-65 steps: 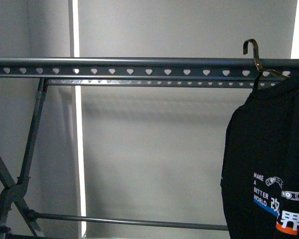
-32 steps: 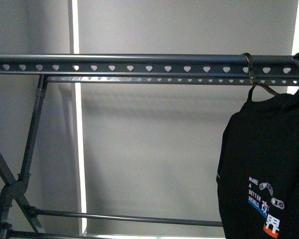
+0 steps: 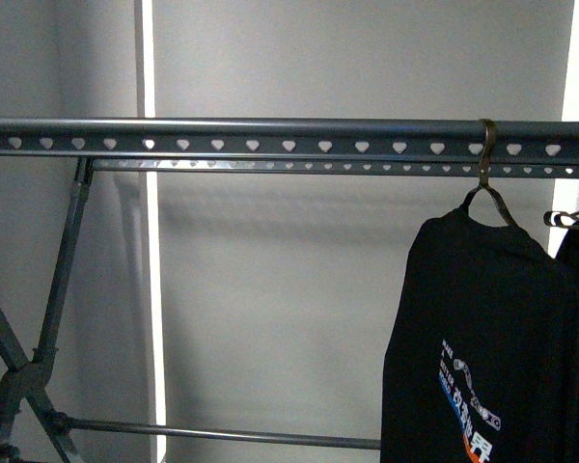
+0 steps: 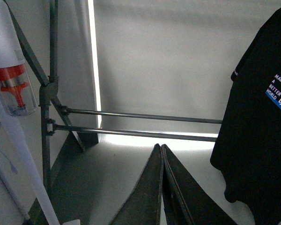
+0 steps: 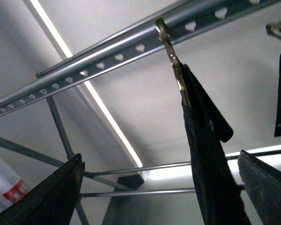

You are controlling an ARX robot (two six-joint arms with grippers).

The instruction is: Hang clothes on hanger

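The black T-shirt (image 3: pixel 482 318) with a blue-white-red chest print hangs by its shiny metal hanger hook (image 3: pixel 487 145) from the grey rail with heart-shaped holes (image 3: pixel 270 137), near the rail's right end. It also shows in the left wrist view (image 4: pixel 262 117) and the right wrist view (image 5: pixel 208 154), where the hook (image 5: pixel 171 56) sits over the rail (image 5: pixel 112 51). My right gripper (image 5: pixel 161 187) is open, jaws wide apart, with the shirt hanging between them and touching neither. My left gripper (image 4: pixel 161 187) is shut and empty, low and left of the shirt.
A second dark garment on its own hanger (image 3: pixel 574 220) hangs at the far right, close to the T-shirt. The rack's crossed legs (image 3: pixel 39 357) and low crossbars (image 3: pixel 222 432) stand at the left. A white and red bottle-like object (image 4: pixel 11 79) is beside the rack.
The hanger hook dropped from above the rail onto it. The T-shirt has since swung left and hangs free, and a second hanger has come into view at the far right.
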